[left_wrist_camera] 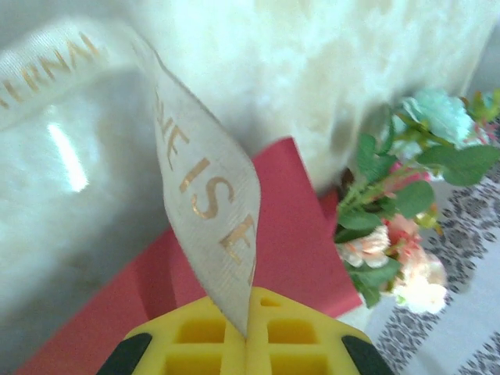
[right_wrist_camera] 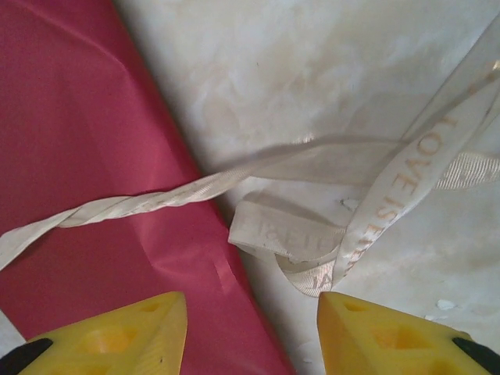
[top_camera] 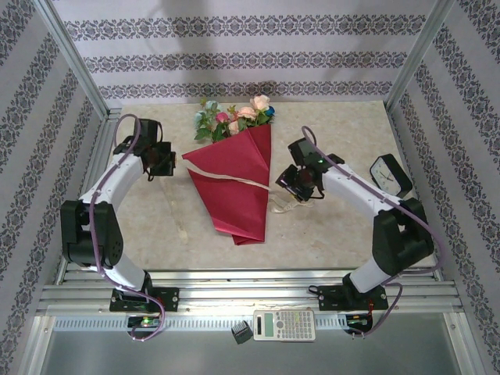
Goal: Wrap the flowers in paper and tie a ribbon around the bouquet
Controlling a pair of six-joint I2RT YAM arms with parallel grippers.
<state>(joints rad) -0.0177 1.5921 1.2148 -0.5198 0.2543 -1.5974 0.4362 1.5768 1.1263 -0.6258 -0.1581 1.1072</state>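
Reading the top view: the marbled table (top_camera: 344,226) takes up the middle of the frame. The bouquet (top_camera: 234,187) lies flat at centre, a bit left, with its wide end toward the top of the frame and its narrow tip pointing down. The crimson paper (left_wrist_camera: 289,234) is folded into a cone, and 1 flap corner sticks out toward the left edge. The flowers (top_camera: 234,117) fan out of the wide end at upper centre: pink, peach and teal blooms with green leaves.

The ribbon (top_camera: 234,180) crosses the cone about midway, running left to right and twisted into a cord over the paper. On the right side it leaves the paper and drops into a loose pile of loops on the table, gold lettering visible.

The left gripper (left_wrist_camera: 246,332) is clamped on the ribbon. In the left wrist view the band rises from between the 2 yellow fingers and curves to the upper left. In the top view it sits just beside the cone's left flap.

The right gripper (right_wrist_camera: 254,328) has its jaws apart and nothing pinched. 1 finger is over the paper edge at lower left and the other over bare table at lower right, with the ribbon loops between and just ahead of them.

A clock (top_camera: 388,175) is tilted at the right edge of the table. A calculator (top_camera: 283,324) lies at bottom centre, with a small black object (top_camera: 241,333) just to its left.
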